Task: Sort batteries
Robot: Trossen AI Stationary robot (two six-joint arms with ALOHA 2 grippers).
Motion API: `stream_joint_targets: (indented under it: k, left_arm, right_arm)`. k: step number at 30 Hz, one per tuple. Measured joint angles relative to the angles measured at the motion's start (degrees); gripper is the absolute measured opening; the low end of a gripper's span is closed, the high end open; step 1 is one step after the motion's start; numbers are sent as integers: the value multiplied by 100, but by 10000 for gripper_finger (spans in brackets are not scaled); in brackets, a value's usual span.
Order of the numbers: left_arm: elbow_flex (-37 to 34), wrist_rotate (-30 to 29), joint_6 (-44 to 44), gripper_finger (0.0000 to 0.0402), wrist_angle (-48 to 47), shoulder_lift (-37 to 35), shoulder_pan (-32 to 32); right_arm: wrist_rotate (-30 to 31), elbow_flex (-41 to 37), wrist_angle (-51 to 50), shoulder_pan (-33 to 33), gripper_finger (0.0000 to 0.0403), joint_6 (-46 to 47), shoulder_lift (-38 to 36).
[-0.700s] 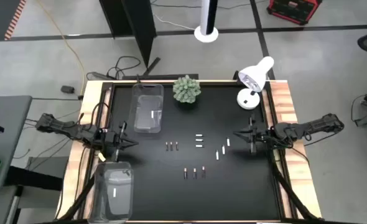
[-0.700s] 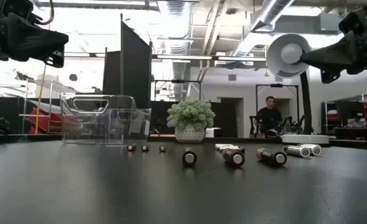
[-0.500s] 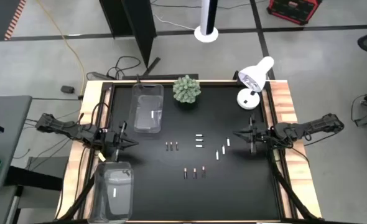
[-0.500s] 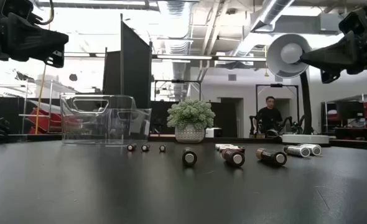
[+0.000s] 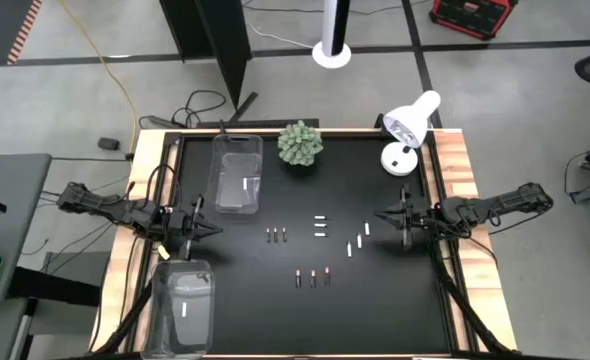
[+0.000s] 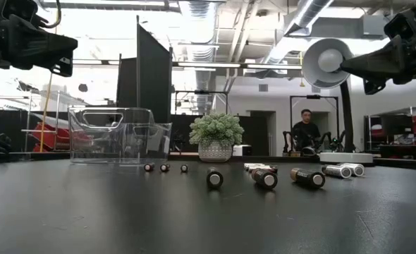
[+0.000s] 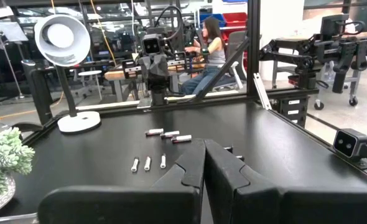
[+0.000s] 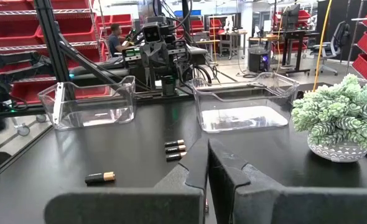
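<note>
The batteries lie in small groups on the black table (image 5: 235, 300). Three dark ones (image 5: 277, 236) and three white ones (image 5: 320, 226) lie mid-table, more white ones (image 5: 356, 241) to their right, and three dark ones with copper ends (image 5: 313, 277) nearer the front. A clear bin (image 5: 238, 170) at the far left is empty. A second clear bin (image 5: 185, 300) at the near left is empty too. My left gripper (image 5: 216, 230) hovers shut at the table's left edge, and my right gripper (image 5: 379, 212) hovers shut at the right. Neither touches anything.
A potted plant (image 5: 300, 143) stands at the far middle and a white desk lamp (image 5: 407, 130) at the far right. Wooden rails (image 5: 455, 170) border the table. A person (image 6: 306, 132) sits in the room beyond the far edge.
</note>
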Motion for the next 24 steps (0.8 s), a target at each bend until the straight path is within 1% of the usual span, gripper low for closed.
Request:
stream_joint_targets:
  k: [8,10,13,18,21,24]
  left_arm:
    - [0,0,-1,4,2,0,0]
    - [0,-11,0,4,156,2,-2]
    - [4,-21,-114,4,713,-11,-2]
    - [122,-14,-916,4,2188,116,16]
    - [405,24,-1042,4,2567,368,17]
    - [779,109,-850,4,2590,826,17]
  right_arm:
    - [2,-1,-1,0,31,1,1]
    - [0,0,0,0,31,0,1]
    - [0,0,-2,0,31,1,1]
    - [2,0,-2,0,31,0,1]
    - [2,-2,0,0,31,2,-1]
    - [2,-2,0,-1,31,2,1]
